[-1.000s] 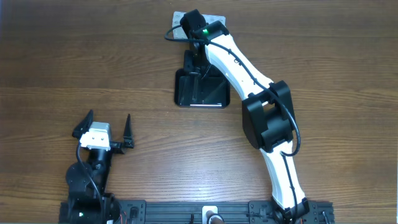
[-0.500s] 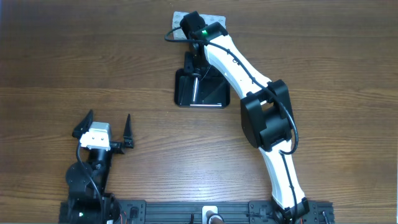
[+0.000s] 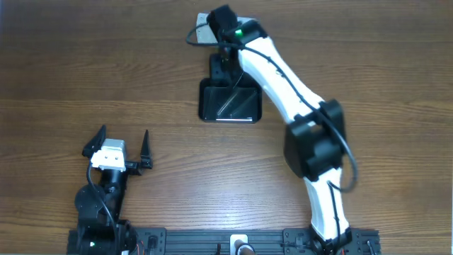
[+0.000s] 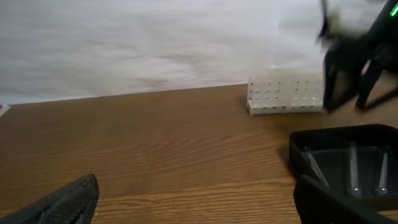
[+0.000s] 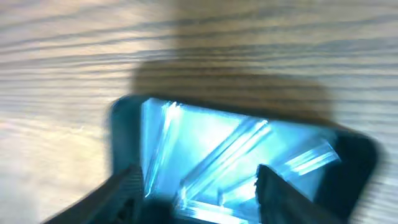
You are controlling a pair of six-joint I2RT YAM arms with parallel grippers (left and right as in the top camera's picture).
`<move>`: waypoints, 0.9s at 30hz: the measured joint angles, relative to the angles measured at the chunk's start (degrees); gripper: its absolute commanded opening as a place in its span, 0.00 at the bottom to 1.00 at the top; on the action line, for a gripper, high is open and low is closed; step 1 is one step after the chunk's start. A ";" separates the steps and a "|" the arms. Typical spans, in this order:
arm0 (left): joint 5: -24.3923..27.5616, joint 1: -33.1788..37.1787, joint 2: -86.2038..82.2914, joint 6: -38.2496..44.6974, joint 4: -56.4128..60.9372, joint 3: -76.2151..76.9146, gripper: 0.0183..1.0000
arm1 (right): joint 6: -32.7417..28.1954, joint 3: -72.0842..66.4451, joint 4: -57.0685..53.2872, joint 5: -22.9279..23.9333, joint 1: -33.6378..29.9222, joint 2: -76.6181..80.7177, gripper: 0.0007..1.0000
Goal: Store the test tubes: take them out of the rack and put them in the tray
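The brown wooden tabletop (image 3: pixel 368 64) carried a black tray (image 3: pixel 202 106) and, just beyond it, the pale rack (image 4: pixel 286 93). My right claw (image 5: pixel 199 177) hung spread above the tray, holding nothing. Clear test tubes (image 5: pixel 233 146) lay slanted inside. My left claw (image 3: pixel 124 132), also spread, rested well apart, so my right arm was nearer to the rack.
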 measured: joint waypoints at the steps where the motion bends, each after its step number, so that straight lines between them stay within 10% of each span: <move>1: 0.00 0.00 0.00 0.00 0.00 0.00 1.00 | -1.05 0.00 -0.48 0.17 0.00 -2.25 0.66; 14: 0.00 0.00 0.00 0.00 0.00 0.00 1.00 | -13.22 -8.33 4.74 13.46 -1.09 -30.80 0.82; 27: 0.02 0.00 0.00 0.00 0.02 0.00 1.00 | -20.59 -51.89 35.52 8.57 -21.16 -54.40 0.99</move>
